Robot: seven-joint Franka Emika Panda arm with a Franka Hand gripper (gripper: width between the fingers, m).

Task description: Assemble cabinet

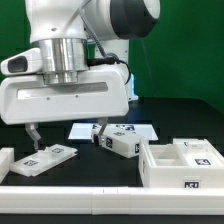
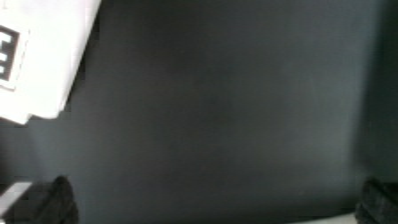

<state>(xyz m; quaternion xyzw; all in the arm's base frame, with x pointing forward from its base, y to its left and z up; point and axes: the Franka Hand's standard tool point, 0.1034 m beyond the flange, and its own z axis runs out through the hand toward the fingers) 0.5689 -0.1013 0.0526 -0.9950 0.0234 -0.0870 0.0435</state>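
Note:
The cabinet's large compartmented body [image 1: 180, 160] stands at the exterior view's right. A white rectangular piece [image 1: 120, 142] with tags lies in the middle. A flat white panel [image 1: 45, 158] with a tag lies at the left, and a small white piece [image 1: 5, 160] shows at the left edge. My gripper [image 1: 35, 138] hangs just above the black table behind the flat panel. In the wrist view my gripper [image 2: 214, 205] is open, its fingertips [image 2: 45, 200] far apart with only bare black table between them. A white tagged piece [image 2: 36, 60] shows at that view's edge.
The marker board [image 1: 88, 130] lies flat behind the rectangular piece. A white rail [image 1: 70, 195] runs along the table's front edge. The arm's bulky white hand [image 1: 65, 100] hides the table's back left.

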